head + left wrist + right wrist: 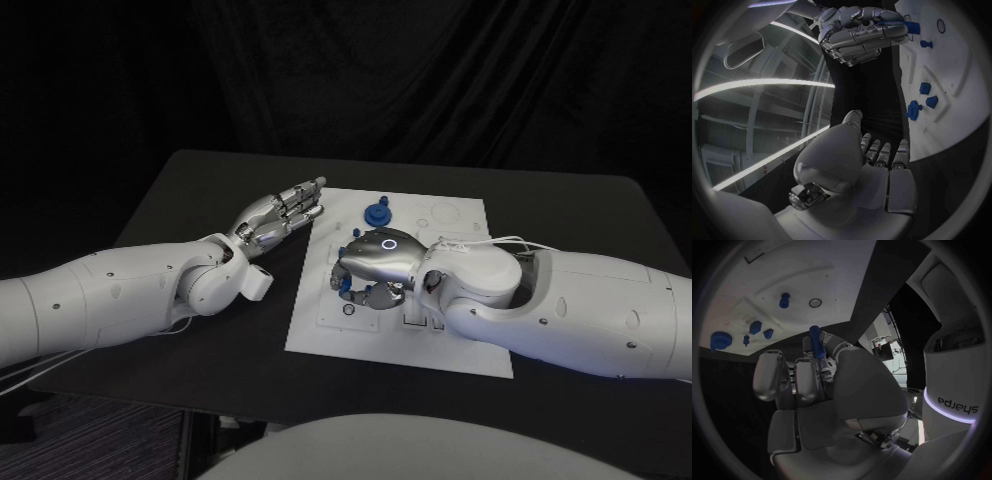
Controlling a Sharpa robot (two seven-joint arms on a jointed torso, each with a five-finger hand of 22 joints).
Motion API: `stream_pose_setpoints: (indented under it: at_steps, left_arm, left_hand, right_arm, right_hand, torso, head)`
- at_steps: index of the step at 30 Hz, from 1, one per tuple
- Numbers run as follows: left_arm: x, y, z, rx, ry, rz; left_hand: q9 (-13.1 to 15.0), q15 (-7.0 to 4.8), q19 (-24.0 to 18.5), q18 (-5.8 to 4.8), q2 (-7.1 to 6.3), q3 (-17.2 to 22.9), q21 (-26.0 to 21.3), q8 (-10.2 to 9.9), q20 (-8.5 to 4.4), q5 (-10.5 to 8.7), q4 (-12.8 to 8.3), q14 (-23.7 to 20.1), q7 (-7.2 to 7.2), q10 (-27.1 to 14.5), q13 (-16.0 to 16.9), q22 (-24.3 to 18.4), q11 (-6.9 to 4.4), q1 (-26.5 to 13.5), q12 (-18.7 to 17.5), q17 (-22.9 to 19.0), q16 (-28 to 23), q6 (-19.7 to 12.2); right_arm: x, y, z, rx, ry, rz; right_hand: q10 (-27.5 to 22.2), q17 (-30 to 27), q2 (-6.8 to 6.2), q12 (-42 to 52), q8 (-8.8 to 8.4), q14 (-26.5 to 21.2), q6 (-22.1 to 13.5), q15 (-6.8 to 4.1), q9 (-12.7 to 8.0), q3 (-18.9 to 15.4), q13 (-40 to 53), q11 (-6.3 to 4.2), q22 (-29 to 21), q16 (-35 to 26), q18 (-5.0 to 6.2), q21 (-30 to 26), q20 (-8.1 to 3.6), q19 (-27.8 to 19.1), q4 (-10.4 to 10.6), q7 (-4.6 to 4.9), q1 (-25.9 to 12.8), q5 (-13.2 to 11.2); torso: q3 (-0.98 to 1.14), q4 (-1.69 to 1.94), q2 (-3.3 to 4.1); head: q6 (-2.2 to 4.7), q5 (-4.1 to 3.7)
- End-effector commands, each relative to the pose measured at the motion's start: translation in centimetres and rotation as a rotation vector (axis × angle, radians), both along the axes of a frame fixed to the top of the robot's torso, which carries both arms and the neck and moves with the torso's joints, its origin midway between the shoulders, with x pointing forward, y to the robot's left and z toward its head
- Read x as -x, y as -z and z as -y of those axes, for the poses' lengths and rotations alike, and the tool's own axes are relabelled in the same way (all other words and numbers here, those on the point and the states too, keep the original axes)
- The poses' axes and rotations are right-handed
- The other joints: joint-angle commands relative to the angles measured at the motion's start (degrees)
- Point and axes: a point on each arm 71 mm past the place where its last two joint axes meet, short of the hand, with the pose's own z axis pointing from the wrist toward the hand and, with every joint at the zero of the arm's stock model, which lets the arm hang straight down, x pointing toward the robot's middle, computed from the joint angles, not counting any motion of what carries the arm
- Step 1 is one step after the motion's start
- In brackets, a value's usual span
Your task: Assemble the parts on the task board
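Meanwhile, right robot hand (378, 262) over the task board (397, 345) grasping a blue peg (816, 341) — left robot hand (281, 215) released, held above the black tabletop (173, 210) beside the board's edge

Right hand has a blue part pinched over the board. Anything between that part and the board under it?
Nothing visible. In the right wrist view the blue part sticks out past the right hand's fingers toward bare task board; the other blue pieces lie off to one side. The left hand hovers at the board's edge, apart.

Task board (462, 215) middle under right hand (378, 262)
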Motion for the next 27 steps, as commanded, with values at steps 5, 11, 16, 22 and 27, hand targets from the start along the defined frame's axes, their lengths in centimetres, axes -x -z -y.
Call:
stream_pose_setpoints:
  at_steps: [5,11,16,22,27]
  left_arm:
    - [0.1,-0.3,0.1,0.04,0.007,0.041]
    - [0.1,-0.2,0.1,0.041,0.01,0.039]
    - [0.1,-0.2,0.1,0.042,0.011,0.039]
    - [0.1,-0.2,0.1,0.042,0.01,0.038]
    - [0.1,-0.1,0.1,0.043,0.011,0.037]
  left_hand:
    - [0.1,0.37,0.1,1.0,0.4,0.1,0.1,0.1,0.38,0.1,-0.4,0.0,0.32,0.2,0.1,0.1,0.46,0.1,0.5,-0.1,-0.2,0.3]
    - [0.2,0.26,0.1,1.03,0.28,0.1,0.1,0.4,0.52,-0.12,-0.3,0.0,2.28,0.2,0.1,0.1,-0.4,-0.6,0.5,-0.1,-0.2,1.5]
    - [0.1,0.29,0.1,1.03,0.23,0.1,0.1,0.2,0.56,-0.18,-0.4,0.0,1.94,0.2,0.1,0.1,-0.05,-0.7,0.5,-0.1,-0.2,0.8]
    - [0.1,0.3,0.1,1.03,0.22,0.1,0.1,0.2,0.57,-0.19,-0.4,0.0,2.17,0.2,0.1,0.0,-0.17,-0.8,0.5,-0.1,-0.2,1.0]
    - [0.1,0.29,0.1,1.03,0.22,0.1,0.1,0.2,0.58,-0.2,-0.4,0.0,2.34,0.2,0.0,0.0,-0.25,-0.8,0.5,-0.1,-0.2,1.1]
  right_arm:
    - [0.3,0.8,-0.1,0.034,-0.019,0.003]
    - [0.4,1.5,0.0,0.047,-0.021,0.002]
    - [0.4,2.0,0.0,0.05,-0.019,-0.002]
    - [0.4,2.4,0.1,0.049,-0.013,-0.006]
    - [0.4,2.7,0.3,0.047,-0.008,-0.01]
  right_hand:
    - [0.2,0.0,-0.2,-0.3,-0.23,-0.1,-0.4,-0.06,0.0,0.0,0.0,-0.28,9.1,-0.2,-0.02,-0.4,-0.03,-0.5,-0.3,-0.1,0.6,-0.2]
    - [0.2,-0.1,-0.24,-0.4,-0.4,-0.1,-0.6,-0.03,0.0,0.1,0.0,-0.23,9.1,-0.3,0.0,-0.5,-0.01,-0.5,-0.3,-0.04,0.6,-0.1]
    - [0.2,-0.1,-0.25,-0.4,-0.43,-0.1,-0.6,-0.03,0.0,0.1,0.0,-0.22,9.1,-0.2,0.01,-0.6,0.0,-0.6,-0.3,-0.03,0.6,-0.1]
    - [0.2,0.2,-0.27,-0.4,-0.46,0.0,-0.7,-0.02,0.0,0.1,0.0,-0.21,9.1,-0.1,-0.02,-0.4,0.0,-0.5,-0.3,-0.02,0.6,-0.1]
    - [0.2,0.4,-0.26,-0.4,-0.49,0.0,-0.7,-0.01,0.0,0.1,0.0,-0.22,9.2,0.0,-0.07,-0.2,0.01,-0.4,-0.4,-0.01,0.6,-0.2]
  torso:
    - [0.08,-0.05,-0.09]
    - [0.16,-0.01,-0.08]
    - [0.17,0.09,-0.03]
    - [0.1,-0.01,-0.06]
    - [0.09,0.03,-0.03]
  head:
    - [0.01,-0.18]
    - [0.01,0.02]
    - [0.01,-0.1]
    - [0.01,0.04]
    - [0.01,-0.11]
